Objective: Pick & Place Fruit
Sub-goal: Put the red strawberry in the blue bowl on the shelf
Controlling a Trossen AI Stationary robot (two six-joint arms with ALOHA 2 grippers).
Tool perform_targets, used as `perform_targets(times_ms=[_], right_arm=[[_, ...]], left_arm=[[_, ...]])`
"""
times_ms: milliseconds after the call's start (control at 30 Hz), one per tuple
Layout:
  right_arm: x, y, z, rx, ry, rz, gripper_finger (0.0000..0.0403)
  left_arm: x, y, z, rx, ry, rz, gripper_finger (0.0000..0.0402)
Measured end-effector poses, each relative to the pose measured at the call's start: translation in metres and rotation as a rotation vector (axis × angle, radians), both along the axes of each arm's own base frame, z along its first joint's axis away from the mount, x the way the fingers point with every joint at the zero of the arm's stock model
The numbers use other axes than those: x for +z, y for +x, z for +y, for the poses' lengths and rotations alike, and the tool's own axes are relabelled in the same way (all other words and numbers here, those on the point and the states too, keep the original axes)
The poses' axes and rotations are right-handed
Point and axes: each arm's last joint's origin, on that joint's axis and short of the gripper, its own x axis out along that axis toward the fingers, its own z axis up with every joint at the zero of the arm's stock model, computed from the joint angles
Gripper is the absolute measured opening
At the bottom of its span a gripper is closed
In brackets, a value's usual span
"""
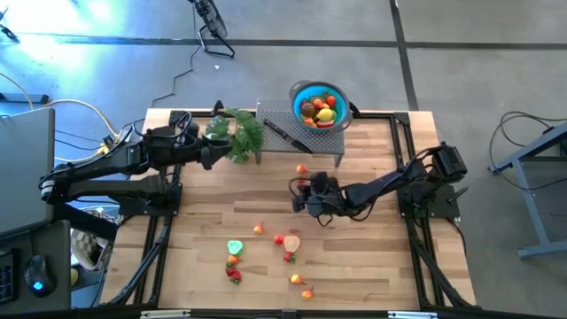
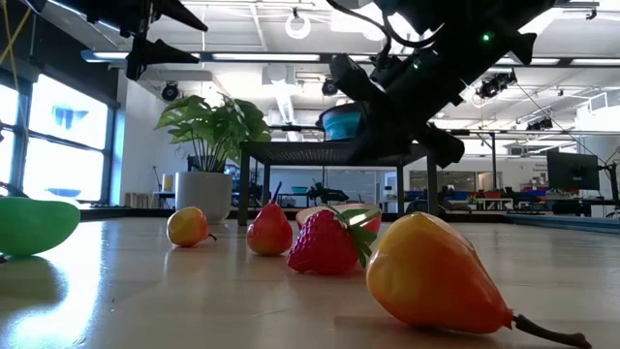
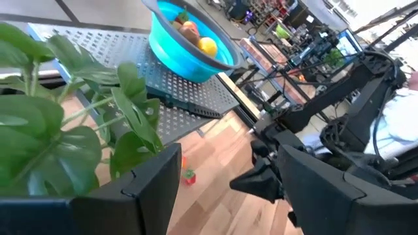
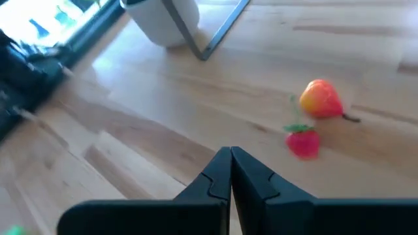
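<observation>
Several small toy fruits lie on the wooden table: a cluster near the front point(image 1: 283, 241), among them a strawberry point(image 2: 325, 242) and an orange-red piece point(image 2: 436, 276). A pair lies farther back point(image 1: 301, 168), an orange-red piece point(image 4: 320, 98) and a strawberry point(image 4: 303, 142). The blue bowl point(image 1: 319, 105) holds more fruit and stands on a black perforated rack point(image 1: 306, 142). My right gripper point(image 4: 230, 163) hovers shut above the table's middle point(image 1: 299, 197), just short of that pair. My left gripper point(image 3: 228, 189) is open and holds nothing, high at the far left beside the leafy plant point(image 1: 237, 133).
The plant stands in a white pot point(image 2: 203, 194) next to the rack's leg point(image 4: 215, 32). A black-handled knife point(image 1: 285, 135) lies on the rack. Bare wood stretches on the table's right side point(image 1: 381, 257).
</observation>
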Motion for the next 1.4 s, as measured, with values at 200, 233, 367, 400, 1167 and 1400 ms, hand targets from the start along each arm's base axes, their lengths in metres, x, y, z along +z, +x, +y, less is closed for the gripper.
perform_targets(times_ms=[200,233,367,400,1167,1400], right_arm=[[-0.003,-0.002,-0.009,0.04,-0.069,0.106,0.0003],[-0.004,-0.002,-0.011,0.06,-0.072,0.125,0.0006],[-0.005,0.001,-0.02,0.213,-0.078,0.204,0.0041],[-0.005,0.002,-0.021,0.255,-0.081,0.219,0.0056],[-0.039,0.015,-0.017,0.142,-0.368,0.289,0.0243],[-0.055,0.019,-0.027,0.113,-0.384,0.32,0.0243]], left_arm=[[0.001,0.0,0.001,0.046,0.01,-0.005,0.0248],[0.001,0.0,0.001,0.05,0.01,-0.005,0.0248],[0.001,-0.001,0.001,0.053,0.014,-0.003,0.0248],[0.001,-0.001,0.001,0.052,0.019,-0.001,0.0248],[0.0,-0.001,0.001,0.046,0.061,0.027,0.0248],[0.0,-0.001,0.002,0.058,0.066,0.028,0.0248]])
